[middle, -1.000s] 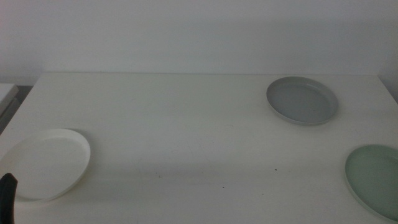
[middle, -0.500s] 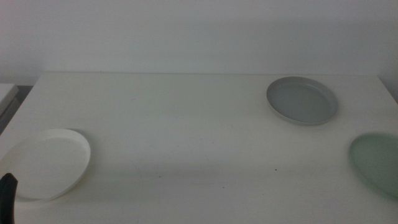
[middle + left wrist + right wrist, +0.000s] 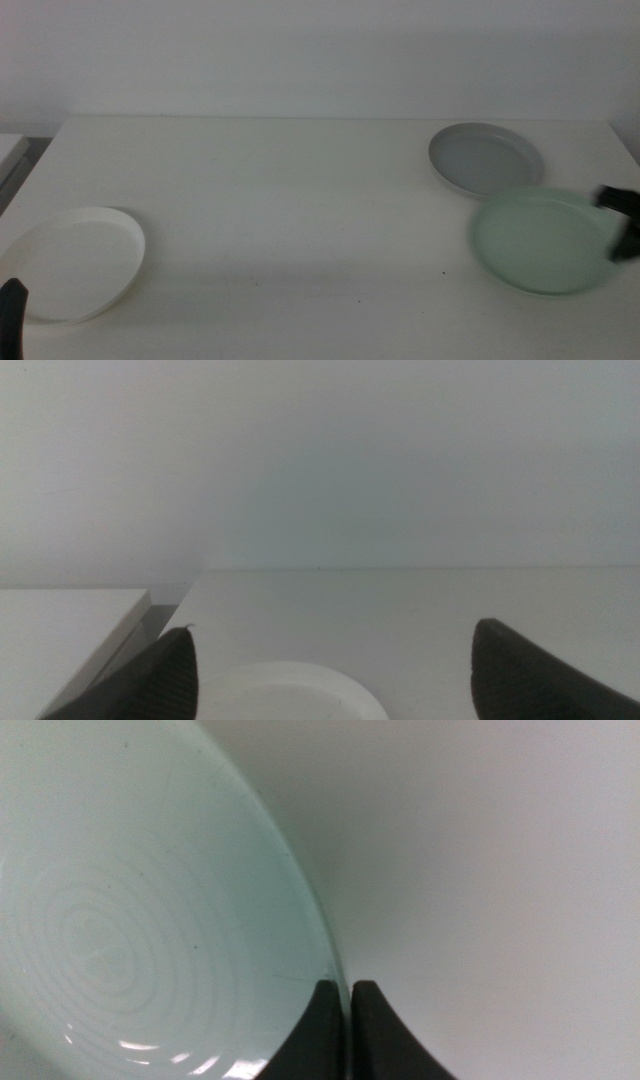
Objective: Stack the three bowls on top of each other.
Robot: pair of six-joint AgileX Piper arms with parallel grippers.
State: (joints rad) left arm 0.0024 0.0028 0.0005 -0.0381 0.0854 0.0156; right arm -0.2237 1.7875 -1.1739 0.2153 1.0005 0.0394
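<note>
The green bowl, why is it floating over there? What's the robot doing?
The right claw pinches the mint green bowl by its rim and carries it beside the grey bowl, overlapping its near edge. The white bowl sits alone at the table's near left, where the left claw waits, open. Nothing is stacked yet.

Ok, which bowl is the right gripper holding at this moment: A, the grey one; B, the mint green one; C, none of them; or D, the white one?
B: the right gripper is pinched on the rim of the mint green bowl, which overlaps the near edge of the grey bowl, while the white bowl sits alone by the waiting left gripper.
</note>
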